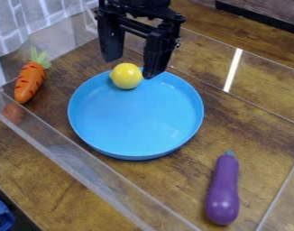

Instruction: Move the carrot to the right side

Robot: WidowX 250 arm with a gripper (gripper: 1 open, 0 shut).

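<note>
On the wooden tabletop (pixel 137 185) sits a round, shallow blue plate (pixel 137 122) with a raised rim, roughly in the middle of the view. A small yellow ball (pixel 126 76) rests on the plate's far edge, just inside the rim.

Directly above the ball hangs the black robot gripper (pixel 135 52), pointing down at the table. Its two dark fingers (pixel 110 43) stand wide apart, one at the ball's left and one at its right, with a clear gap of wood showing between them. The jaws are spread and hold nothing; the fingertips end just over the ball's level, and whether the right one touches the ball cannot be told from this angle.

The small orange toy carrot with a green leafy top (pixel 31 79) lies on the table at the left side of the picture, well apart from the gripper and just beyond the plate's left rim. Its leafy end points away from the camera and its tapered tip points toward the near left corner.

A long purple toy eggplant (pixel 223 189) lies on the wood near the lower right, beside the plate and not touching it. A pale strip of glare (pixel 234 69) shows to the right of the plate.
</note>
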